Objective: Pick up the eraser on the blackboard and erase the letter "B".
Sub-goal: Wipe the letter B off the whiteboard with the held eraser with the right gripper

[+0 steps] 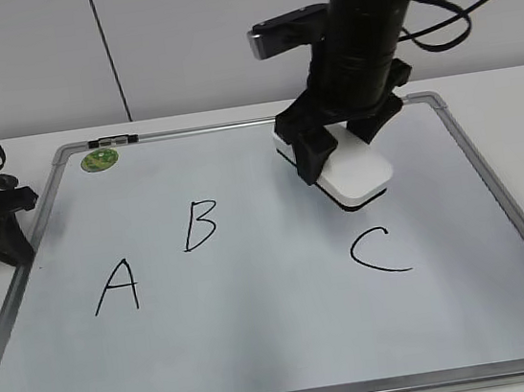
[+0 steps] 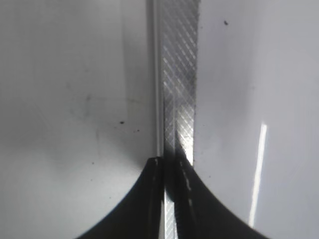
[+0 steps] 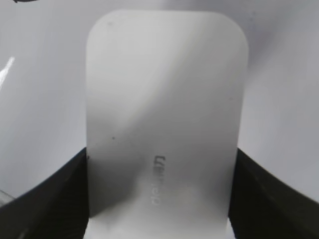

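We see the right gripper [image 1: 339,142] with its black jaws closed against both long sides of the white, rounded-rectangular plastic eraser [image 1: 356,174], which lies far right on the large white dry-erase whiteboard [image 1: 282,348], beyond the black "C" [image 1: 378,251]. The gripper hides the eraser's far end; its long axis runs far-left to near-right. The handwritten black "B" [image 1: 198,225] stands well left, intact. The left gripper [image 2: 169,199] sits at the board's left frame, jaws pressed together, holding nothing.
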